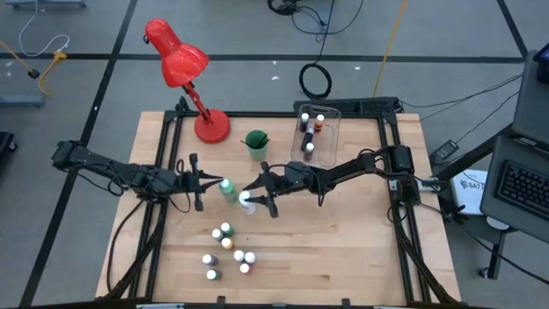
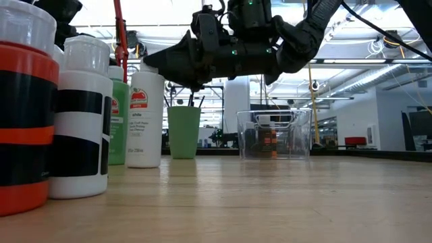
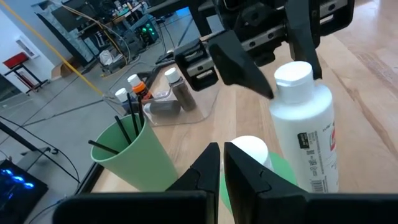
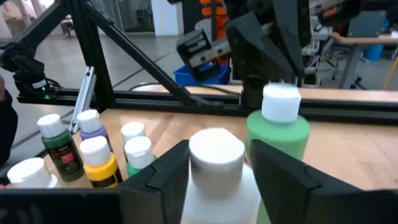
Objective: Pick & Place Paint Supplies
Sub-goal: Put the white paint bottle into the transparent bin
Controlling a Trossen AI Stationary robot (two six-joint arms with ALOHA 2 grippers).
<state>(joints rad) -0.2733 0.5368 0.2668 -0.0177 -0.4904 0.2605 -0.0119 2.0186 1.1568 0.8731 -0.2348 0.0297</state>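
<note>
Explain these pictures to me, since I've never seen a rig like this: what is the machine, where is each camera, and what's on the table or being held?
It is a robot with two dark arms working at a wooden table. One camera looks straight down, one sits at table height, and one rides on each wrist. On the table are a red lamp, a green cup with brushes, a clear bin holding a few bottles, and a cluster of tiny paint bottles. The right gripper appears closed on the cap of the white bottle. The left gripper is shut and empty, just above the green bottle.
</note>
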